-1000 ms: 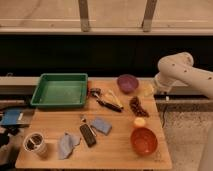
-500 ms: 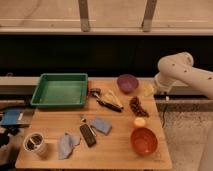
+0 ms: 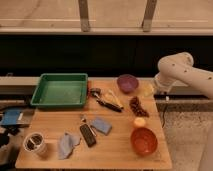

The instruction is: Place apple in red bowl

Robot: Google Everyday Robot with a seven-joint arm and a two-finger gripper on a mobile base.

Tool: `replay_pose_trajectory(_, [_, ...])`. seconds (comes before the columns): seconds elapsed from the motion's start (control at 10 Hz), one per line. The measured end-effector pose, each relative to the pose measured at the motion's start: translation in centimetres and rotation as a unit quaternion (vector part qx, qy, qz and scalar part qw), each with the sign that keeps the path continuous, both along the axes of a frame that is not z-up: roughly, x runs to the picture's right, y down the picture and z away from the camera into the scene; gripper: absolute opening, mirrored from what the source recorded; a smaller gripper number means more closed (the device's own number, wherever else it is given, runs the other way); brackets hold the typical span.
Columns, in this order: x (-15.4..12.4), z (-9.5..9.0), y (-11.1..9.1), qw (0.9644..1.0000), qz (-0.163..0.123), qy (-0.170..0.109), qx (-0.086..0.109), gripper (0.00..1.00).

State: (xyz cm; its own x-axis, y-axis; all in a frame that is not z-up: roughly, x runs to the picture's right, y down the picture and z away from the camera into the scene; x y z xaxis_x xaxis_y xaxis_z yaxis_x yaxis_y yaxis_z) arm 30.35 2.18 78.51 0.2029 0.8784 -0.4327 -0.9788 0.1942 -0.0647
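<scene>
The jaws hang by the right edge of the table (image 3: pixel 117 150) — the apple (image 3: pixel 139 121) lies left of them, nearer the front, the red bowl (image 3: pixel 144 141) just before it.

The wooden bench (image 3: pixel 52 122) carries a green tray (image 3: pixel 60 76) at upper left and a purple bowl (image 3: pixel 127 86) by its far edge. A dark red grape cluster (image 3: pixel 136 106) sits right of centre. The apple (image 3: pixel 139 122) lies just above the red bowl (image 3: pixel 136 145). A blue sponge (image 3: pixel 102 125), a dark remote (image 3: pixel 88 135), a grey cloth (image 3: pixel 67 145) and a metal cup (image 3: pixel 35 144) lie along the near side. The end effector (image 3: pixel 164 95) hangs at the bench's right edge.

Gripper (image 3: pixel 154 90) by the purple bowl (image 3: pixel 127 82), state untellable; arm (image 3: pixel 187 75) cut by right edge.
</scene>
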Motion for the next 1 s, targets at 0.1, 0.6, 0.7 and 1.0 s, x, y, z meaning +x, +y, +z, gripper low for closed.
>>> replay_pose_trajectory(0.1, [0.0,0.0,0.0,1.0000,-0.001,0.000,0.000,0.78])
replay_pose_trajectory(0.6, [-5.5,0.4,-0.6,0.9986,-0.046,-0.024,-0.014,0.78])
replay_pose_trajectory(0.7, [-6.7,0.5,-0.2,0.9979,-0.052,-0.028,-0.026,0.78])
replay_pose_trajectory(1.0, [-8.4,0.0,2.1,0.9962,-0.064,-0.037,-0.046,0.78])
